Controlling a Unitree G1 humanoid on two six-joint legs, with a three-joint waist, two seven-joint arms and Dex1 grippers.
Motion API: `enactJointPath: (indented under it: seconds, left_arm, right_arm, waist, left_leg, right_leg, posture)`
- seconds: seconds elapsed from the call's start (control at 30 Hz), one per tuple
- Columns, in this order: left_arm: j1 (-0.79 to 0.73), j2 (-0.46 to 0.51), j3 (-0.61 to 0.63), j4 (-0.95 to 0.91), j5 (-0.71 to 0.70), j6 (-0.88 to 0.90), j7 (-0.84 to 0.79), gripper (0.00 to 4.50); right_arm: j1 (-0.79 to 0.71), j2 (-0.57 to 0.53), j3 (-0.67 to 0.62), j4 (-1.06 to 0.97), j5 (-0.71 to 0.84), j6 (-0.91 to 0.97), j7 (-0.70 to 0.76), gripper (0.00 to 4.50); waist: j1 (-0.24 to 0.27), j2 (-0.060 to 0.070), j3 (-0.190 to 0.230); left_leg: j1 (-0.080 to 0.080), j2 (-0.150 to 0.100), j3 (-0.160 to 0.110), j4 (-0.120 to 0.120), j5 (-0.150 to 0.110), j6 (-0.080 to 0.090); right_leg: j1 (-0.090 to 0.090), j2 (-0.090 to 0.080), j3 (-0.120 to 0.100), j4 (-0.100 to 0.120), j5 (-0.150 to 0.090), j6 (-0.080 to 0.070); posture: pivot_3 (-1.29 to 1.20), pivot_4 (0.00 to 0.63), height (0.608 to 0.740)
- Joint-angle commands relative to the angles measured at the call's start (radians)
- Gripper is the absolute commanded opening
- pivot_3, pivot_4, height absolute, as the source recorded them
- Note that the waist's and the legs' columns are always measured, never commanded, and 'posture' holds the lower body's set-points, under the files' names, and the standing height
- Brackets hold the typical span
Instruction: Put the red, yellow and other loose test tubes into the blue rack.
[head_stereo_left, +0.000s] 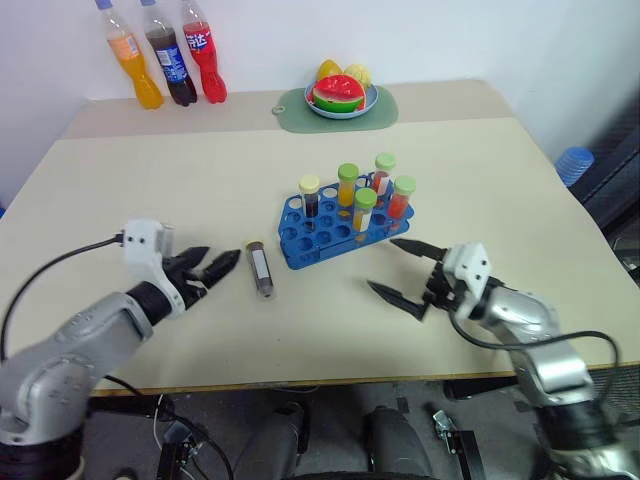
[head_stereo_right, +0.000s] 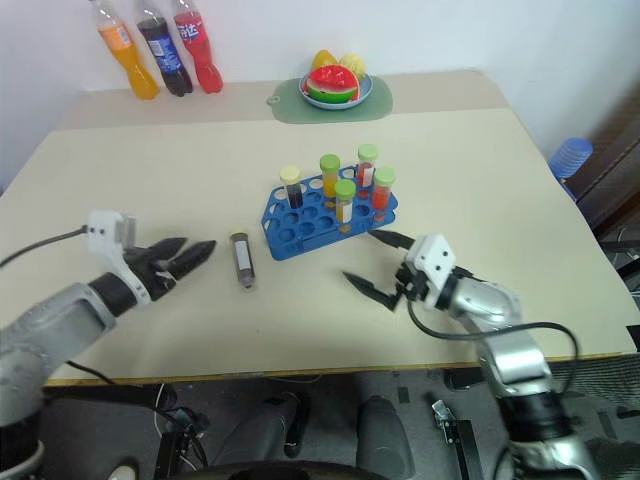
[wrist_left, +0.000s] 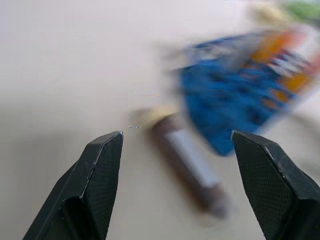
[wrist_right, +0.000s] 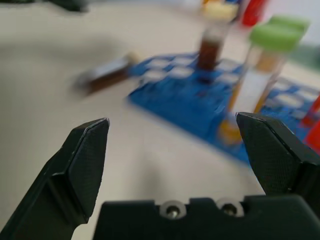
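On my feed the beige table (head_stereo_left: 480, 180) carries the blue rack (head_stereo_left: 330, 232), one loose dark test tube (head_stereo_left: 261, 268) lying just beside it, three soda bottles (head_stereo_left: 165, 55) and a green mat (head_stereo_left: 340, 112) at the far edge.

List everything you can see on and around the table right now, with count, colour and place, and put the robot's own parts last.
rack: one, blue, middle of the table.
tubes in the rack: five, upright; one pale yellow cap, four green caps.
loose tube: one, dark contents, lying flat beside the rack, on its left.
soda bottles: three, orange, dark and red, far left edge by the wall.
fruit plate: one, with watermelon and yellow fruit, on a green mat at the far edge.
blue object: one, off the table on the right.
table: one, beige.
left gripper: open, empty, beside the loose tube.
right gripper: open, empty, near the rack's front right.
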Motion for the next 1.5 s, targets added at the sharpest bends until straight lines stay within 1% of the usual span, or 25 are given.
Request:
enactJointPath:
  seconds: [0.03,0.1,0.13,0.27,0.4,0.53,0.63,0.77,0.87,0.97,1.0,1.07,1.17,1.2,1.27,1.3,1.33,1.37,1.43,1.5]
  left_arm:
    - [-0.086,0.081,-0.093,0.125,-0.396,-0.036,0.374,3.57]
    - [-0.154,0.093,-0.176,0.185,-0.521,-0.085,0.537,3.57]
    - [-0.184,0.092,-0.205,0.208,-0.543,-0.089,0.584,3.57]
    - [-0.315,-0.006,-0.287,0.332,-0.558,-0.053,0.718,3.57]
    - [-0.419,-0.072,-0.324,0.424,-0.558,-0.021,0.792,3.57]
    - [-0.529,-0.147,-0.352,0.534,-0.558,0.015,0.838,3.57]
    - [-0.595,-0.177,-0.385,0.618,-0.558,0.047,0.87,3.57]
    - [-0.631,-0.196,-0.415,0.723,-0.558,0.099,0.935,3.57]
    - [-0.647,-0.185,-0.449,0.789,-0.558,0.142,0.973,2.72]
    - [-0.65,-0.171,-0.461,0.819,-0.558,0.162,0.987,1.28]
    - [-0.648,-0.175,-0.457,0.824,-0.558,0.159,0.987,0.88]
    - [-0.649,-0.173,-0.453,0.818,-0.555,0.158,0.962,0.79]
    - [-0.65,-0.142,-0.427,0.734,-0.507,0.19,0.785,0.79]
    - [-0.64,-0.124,-0.396,0.664,-0.443,0.192,0.634,0.79]
    - [-0.588,-0.052,-0.338,0.475,-0.278,0.161,0.235,0.79]
    - [-0.563,-0.027,-0.324,0.416,-0.211,0.137,0.086,0.79]
    - [-0.533,0.023,-0.327,0.347,-0.122,0.087,-0.127,0.79]
    - [-0.508,0.058,-0.326,0.306,-0.047,0.032,-0.294,0.79]
    - [-0.512,0.081,-0.269,0.349,-0.016,-0.012,-0.541,0.79]
    - [-0.54,0.079,-0.253,0.42,0.04,-0.062,-0.709,0.79]
  right_arm:
    - [-0.009,-0.059,-0.07,-0.089,0.082,0.067,0.04,4.47]
    - [-0.021,-0.088,-0.085,-0.101,0.11,0.098,0.062,4.47]
    - [-0.025,-0.097,-0.088,-0.105,0.12,0.109,0.072,4.47]
    - [-0.02,-0.136,-0.099,-0.119,0.165,0.141,0.137,4.47]
    - [-0.006,-0.16,-0.121,-0.147,0.198,0.174,0.157,4.47]
    - [0.028,-0.175,-0.149,-0.161,0.189,0.168,0.159,4.47]
    - [0.053,-0.173,-0.171,-0.179,0.189,0.171,0.147,4.47]
    - [0.074,-0.171,-0.189,-0.195,0.19,0.175,0.134,4.47]
    - [0.107,-0.176,-0.206,-0.212,0.187,0.181,0.127,4.5]
    - [0.126,-0.174,-0.213,-0.227,0.186,0.185,0.115,4.5]
    - [0.129,-0.172,-0.213,-0.23,0.187,0.188,0.109,4.5]
    - [0.135,-0.169,-0.214,-0.235,0.185,0.188,0.1,4.5]
    - [0.142,-0.163,-0.217,-0.238,0.182,0.188,0.081,4.5]
    - [0.144,-0.158,-0.219,-0.24,0.183,0.188,0.07,4.5]
    - [0.153,-0.145,-0.221,-0.248,0.18,0.188,0.043,4.5]
    - [0.156,-0.141,-0.221,-0.251,0.178,0.187,0.035,4.5]
    - [0.162,-0.135,-0.219,-0.257,0.174,0.187,0.024,4.5]
    - [0.167,-0.128,-0.218,-0.262,0.17,0.186,0.013,4.5]
    - [0.183,-0.1,-0.211,-0.281,0.158,0.182,-0.029,4.5]
    - [0.188,-0.077,-0.202,-0.29,0.147,0.178,-0.062,4.5]
  waist:
    - [-0.001,-0.001,0.001]
    - [0.003,-0.002,0.001]
    - [0.008,-0.002,0.001]
    - [0.022,-0.003,0.001]
    - [0.022,-0.006,0.002]
    - [0.022,-0.008,0.001]
    - [0.02,-0.008,0.001]
    - [0.018,-0.009,0.001]
    - [0.021,-0.009,0.001]
    - [0.019,-0.011,0.0]
    - [0.018,-0.011,-0.001]
    - [0.018,-0.011,-0.001]
    - [0.02,-0.011,-0.001]
    - [0.02,-0.012,-0.001]
    - [0.016,-0.012,-0.001]
    - [0.015,-0.012,-0.001]
    - [0.016,-0.012,-0.001]
    - [0.016,-0.012,-0.001]
    - [0.02,-0.011,-0.001]
    - [0.024,-0.011,-0.001]
  left_leg:
    - [0.0,0.0,0.001,0.0,0.0,0.0]
    - [0.0,0.0,0.001,0.001,0.0,0.0]
    - [0.0,0.0,0.001,0.001,0.0,0.0]
    - [0.0,-0.001,0.003,0.001,-0.001,0.001]
    - [-0.001,-0.001,0.003,0.002,-0.001,0.001]
    - [-0.003,-0.001,0.003,0.003,-0.001,0.001]
    - [-0.003,-0.001,0.003,0.003,0.0,0.001]
    - [-0.003,-0.001,0.004,0.003,0.0,0.001]
    - [-0.003,-0.001,0.003,0.003,0.0,0.001]
    - [-0.003,-0.002,0.003,0.004,0.0,0.001]
    - [-0.003,-0.002,0.004,0.004,0.0,0.001]
    - [-0.003,-0.002,0.004,0.003,0.0,0.001]
    - [-0.003,-0.002,0.004,0.003,0.0,0.001]
    - [-0.003,-0.002,0.004,0.003,0.0,0.001]
    - [-0.006,-0.002,0.004,0.003,0.0,0.0]
    - [-0.008,-0.002,0.004,0.003,0.002,-0.004]
    - [-0.011,-0.002,0.005,0.003,0.004,-0.006]
    - [-0.011,-0.002,0.005,0.003,0.004,-0.006]
    - [-0.012,-0.001,0.005,0.002,0.004,-0.006]
    - [-0.012,-0.001,0.004,0.003,0.004,-0.006]
  right_leg:
    - [0.0,0.0,0.0,0.0,0.0,0.0]
    - [0.0,0.0,0.0,0.0,0.0,0.0]
    - [0.0,-0.001,0.0,-0.001,0.0,0.0]
    - [0.0,-0.001,0.001,-0.001,0.0,0.0]
    - [0.002,-0.001,0.001,-0.001,0.0,0.0]
    - [0.001,-0.001,0.0,0.0,0.0,0.0]
    - [0.001,-0.001,0.0,0.0,0.001,0.001]
    - [0.0,-0.001,0.001,0.0,0.001,0.001]
    - [0.0,-0.001,0.001,0.001,0.001,0.001]
    - [0.0,-0.001,0.001,0.001,0.001,0.001]
    - [0.0,-0.001,0.001,0.001,0.001,0.001]
    - [0.0,-0.001,0.001,0.001,0.001,0.001]
    - [0.0,-0.001,0.001,0.001,0.001,0.001]
    - [0.0,0.0,0.001,0.001,0.001,0.001]
    - [-0.002,0.0,0.001,0.001,0.001,0.001]
    - [-0.005,0.0,0.001,0.001,0.001,0.0]
    - [-0.008,0.0,0.001,0.002,0.001,0.0]
    - [-0.009,0.0,0.001,0.002,0.001,0.0]
    - [-0.009,-0.001,0.001,0.001,0.001,0.0]
    - [-0.008,-0.001,0.0,0.001,0.0,-0.001]
  posture:
    - [0.0,0.15,0.74]
    - [0.0,0.15,0.74]
    - [0.0,0.15,0.74]
    - [0.0,0.15,0.74]
    - [0.0,0.15,0.74]
    - [0.0,0.15,0.74]
    - [0.0,0.15,0.74]
    - [0.0,0.15,0.74]
    - [0.0,0.15,0.74]
    - [0.0,0.15,0.74]
    - [0.0,0.15,0.74]
    - [0.0,0.15,0.74]
    - [0.0,0.15,0.74]
    - [0.0,0.15,0.74]
    - [0.0,0.15,0.74]
    - [0.0,0.15,0.74]
    - [0.0,0.15,0.74]
    - [0.0,0.15,0.74]
    - [0.0,0.15,0.74]
    - [0.0,0.15,0.74]
